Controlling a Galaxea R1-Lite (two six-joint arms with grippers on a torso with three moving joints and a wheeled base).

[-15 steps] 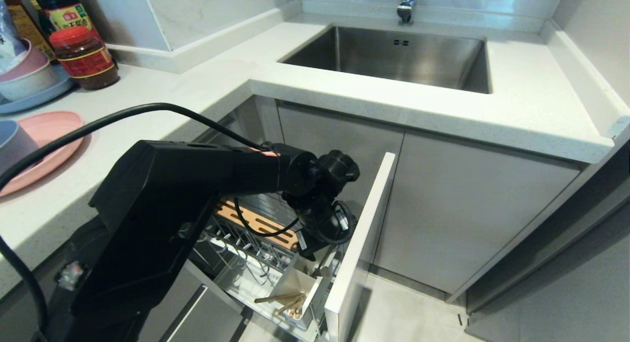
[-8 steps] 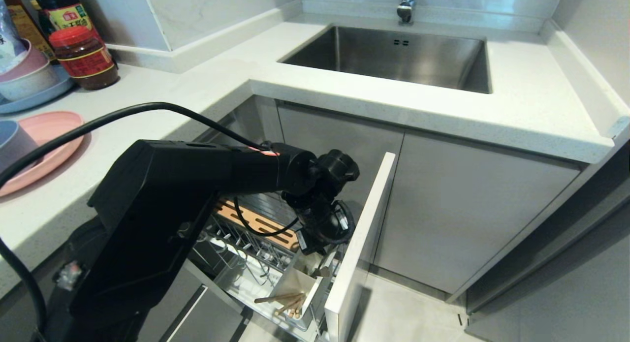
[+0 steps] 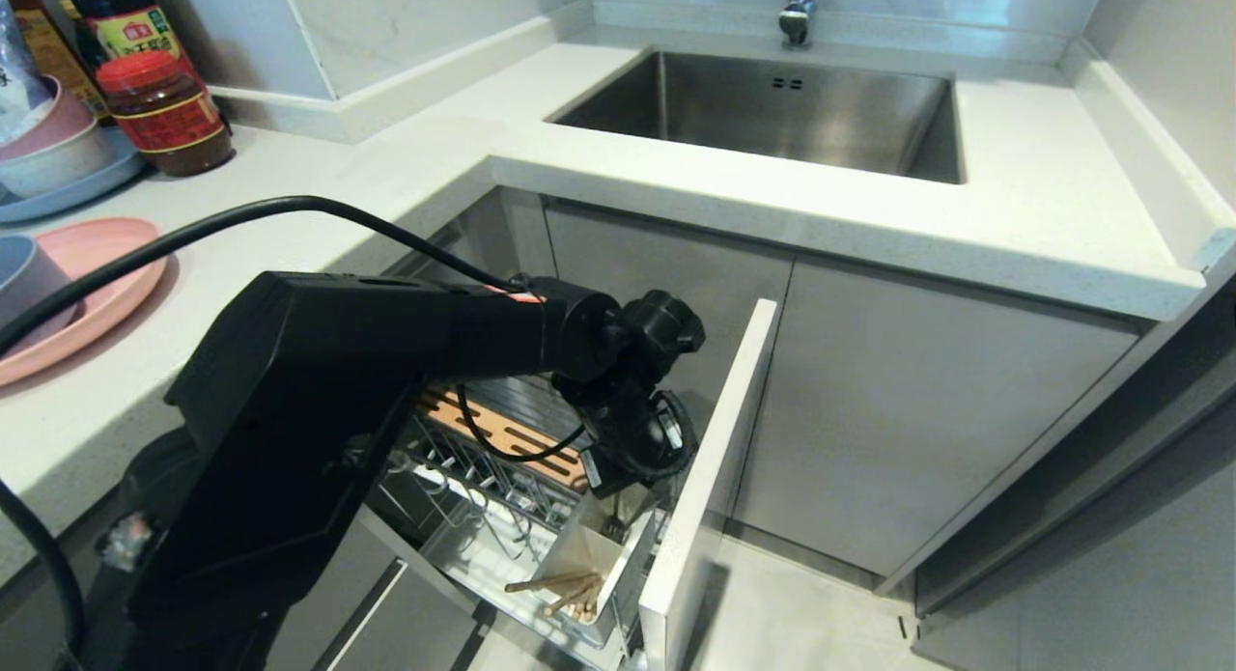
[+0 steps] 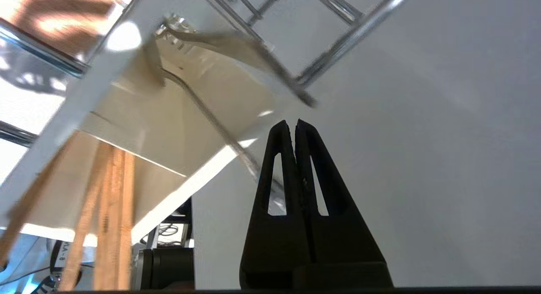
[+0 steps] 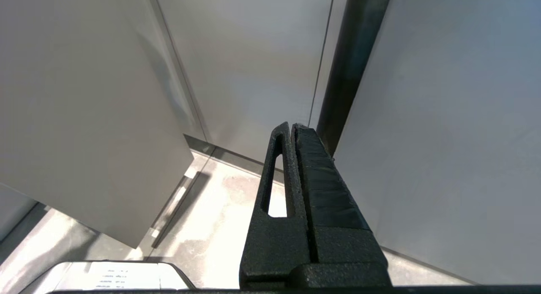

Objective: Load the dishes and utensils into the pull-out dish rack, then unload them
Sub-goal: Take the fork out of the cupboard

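Left wrist view shows the left gripper [image 4: 294,124] jaws, wide a second ago, now pressed together just above the white utensil box [image 4: 177,129], apparently empty with a metal utensil handle [image 4: 219,129] passing behind them, suggesting the unloading grasp missed.

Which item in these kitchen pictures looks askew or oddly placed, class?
The chopsticks lie splayed and leaning across the white utensil box instead of standing upright. The left gripper has its fingers shut beside a metal utensil's handle, apparently missing it.

White counter [image 3: 406,179] and steel sink [image 3: 772,111] — grey cabinets [image 3: 917,410] below.
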